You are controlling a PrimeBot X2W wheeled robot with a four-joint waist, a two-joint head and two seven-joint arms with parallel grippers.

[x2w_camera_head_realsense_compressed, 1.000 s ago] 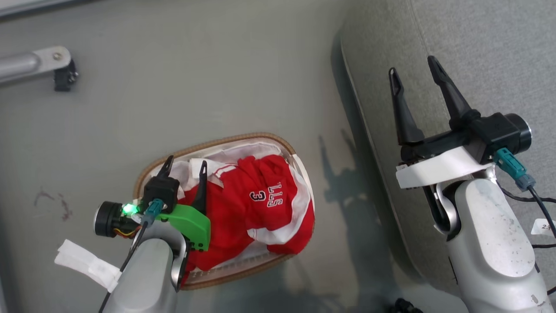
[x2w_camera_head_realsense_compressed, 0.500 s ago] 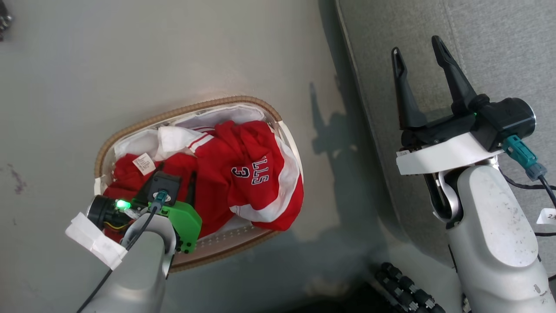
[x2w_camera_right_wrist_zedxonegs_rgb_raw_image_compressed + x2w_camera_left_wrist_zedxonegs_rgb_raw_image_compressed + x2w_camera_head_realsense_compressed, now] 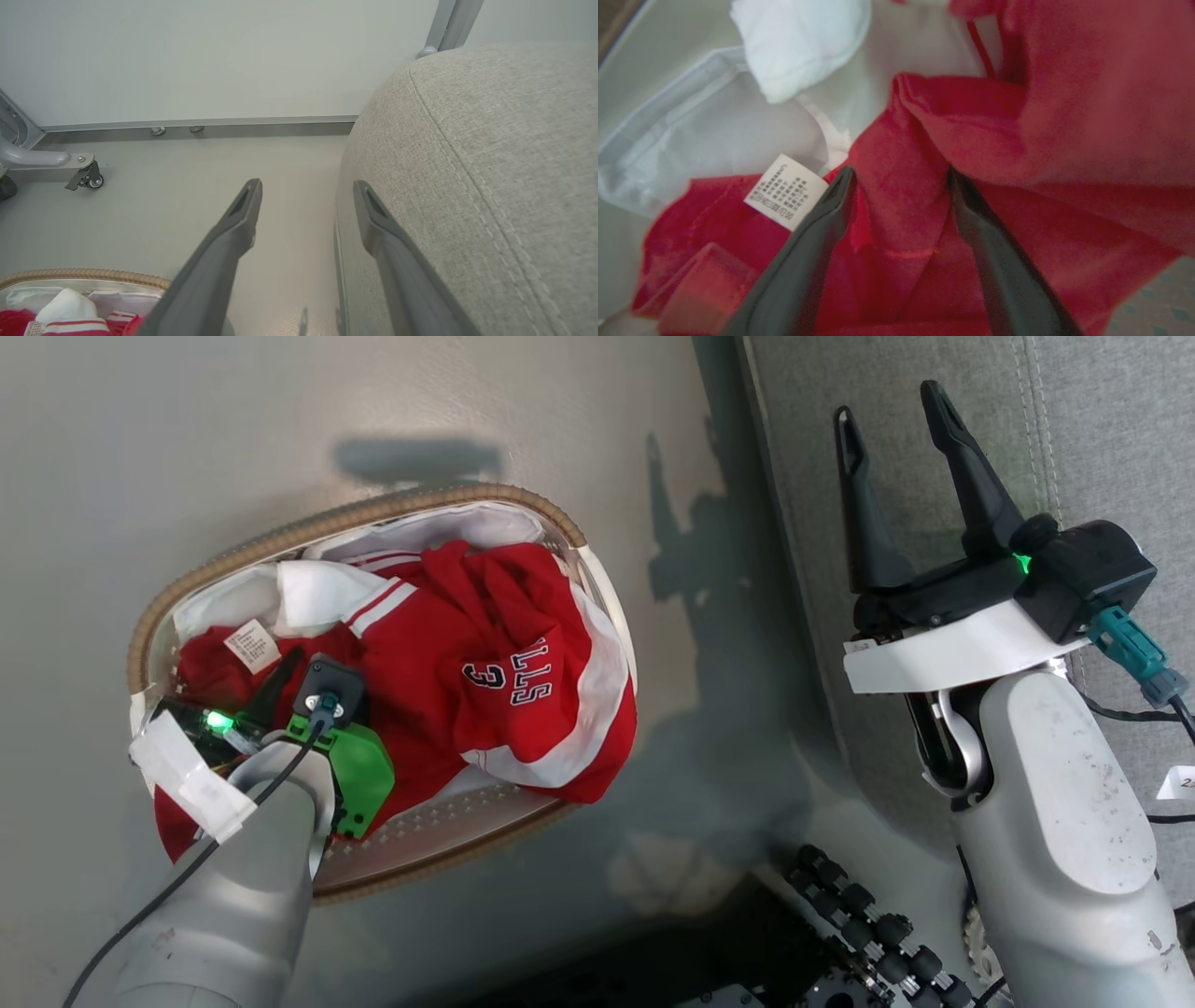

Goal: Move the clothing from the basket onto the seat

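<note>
Clothing heaped in one basket, one seat beside

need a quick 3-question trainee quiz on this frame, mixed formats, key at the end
1. True or false: the left gripper is shut on the clothing in the basket.
2. Where is the right gripper? A) down among the red garments. B) open and empty by the edge of the seat. C) clamped on a white cloth.
3. Fill in: the digit printed on the clothing is ___.

Key:
1. False. The left gripper is inside the basket, but its jaws stand open astride a red fold.
2. B.
3. 3.
</note>
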